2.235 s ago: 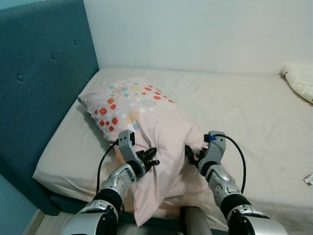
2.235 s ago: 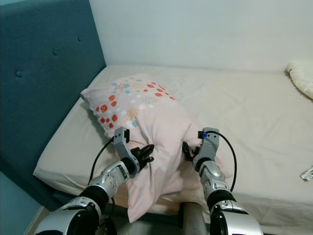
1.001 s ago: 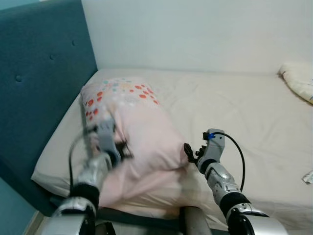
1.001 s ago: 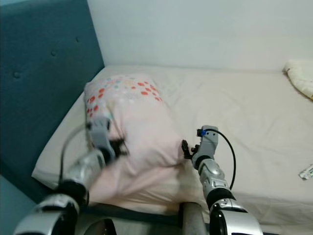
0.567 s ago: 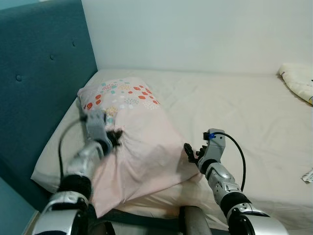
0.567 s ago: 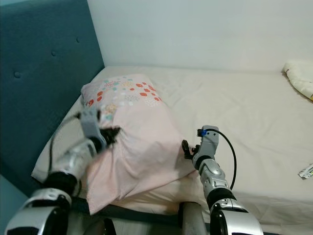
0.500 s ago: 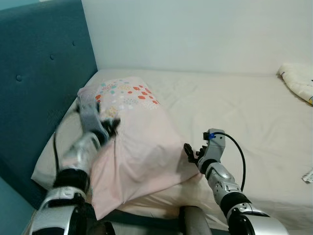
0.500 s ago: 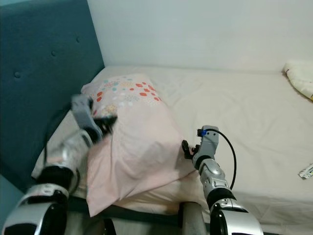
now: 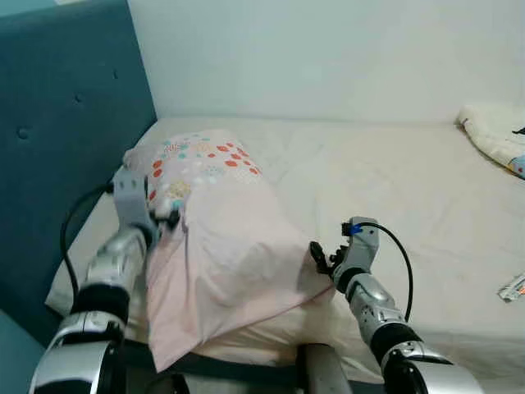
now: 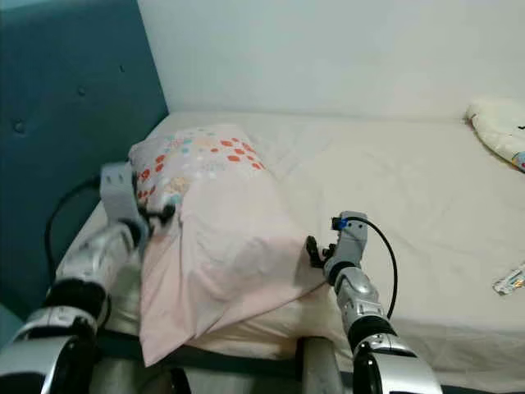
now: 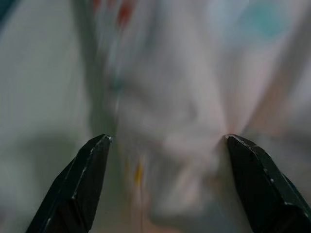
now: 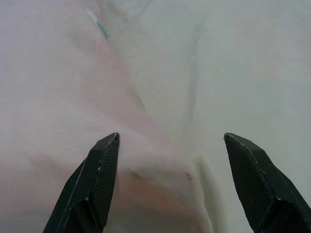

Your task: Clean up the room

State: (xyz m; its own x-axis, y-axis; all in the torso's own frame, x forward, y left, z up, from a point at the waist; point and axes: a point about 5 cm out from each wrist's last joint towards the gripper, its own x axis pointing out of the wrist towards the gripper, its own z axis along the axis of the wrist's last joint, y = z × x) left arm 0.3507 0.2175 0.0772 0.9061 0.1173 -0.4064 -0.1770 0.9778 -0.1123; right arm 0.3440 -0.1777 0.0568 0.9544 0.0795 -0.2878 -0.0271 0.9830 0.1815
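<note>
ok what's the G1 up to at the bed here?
It is working on the pink pillow at the head of the bed, next to the teal headboard. The left hand is at the pillow's left edge and the right hand is at its right edge, both with fingers open. The pillow lies on the mattress with its lower end hanging over the near edge.
</note>
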